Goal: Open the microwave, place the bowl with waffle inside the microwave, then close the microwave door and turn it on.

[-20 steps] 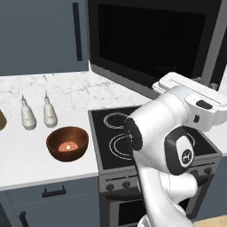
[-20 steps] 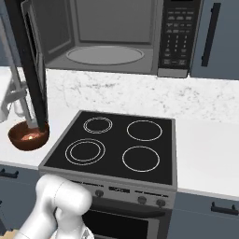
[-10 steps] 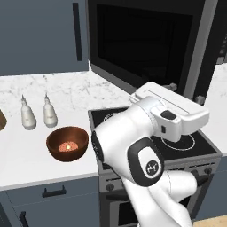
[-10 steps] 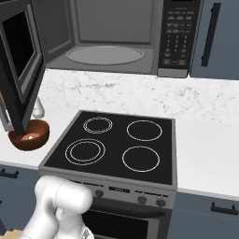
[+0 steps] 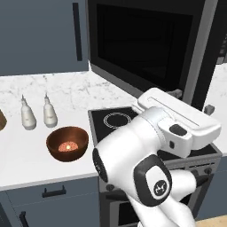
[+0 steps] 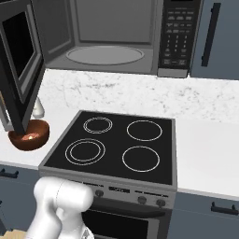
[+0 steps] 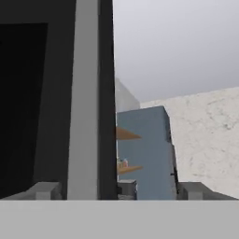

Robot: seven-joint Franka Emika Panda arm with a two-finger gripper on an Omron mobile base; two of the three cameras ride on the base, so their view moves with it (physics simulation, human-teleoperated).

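The microwave (image 6: 112, 32) hangs above the stove with its grey cavity and glass turntable (image 6: 105, 54) exposed. The microwave door (image 5: 142, 44) stands swung far out to the left; it also shows as the microwave door (image 6: 18, 70). My gripper (image 5: 193, 101) is open at the door's free edge, one fingertip on either side of it. In the hand view the gripper (image 7: 120, 190) straddles the door's grey edge (image 7: 86, 102) with room on both sides. The reddish-brown bowl (image 5: 67, 143) with the waffle (image 5: 67, 145) sits on the counter left of the stove, also seen as the bowl (image 6: 29, 134).
Two white bottles (image 5: 28, 114) (image 5: 49, 111) stand behind the bowl. The black stovetop (image 6: 116, 144) lies under the microwave. The keypad (image 6: 179, 37) is on the microwave's right edge. Blue-grey cabinets (image 5: 40, 35) flank it. The open door hangs partly over the bowl's side of the counter.
The jaws have gone from partly closed on the door's edge to wide open. The door has swung further out to the left, and the hand has followed it.
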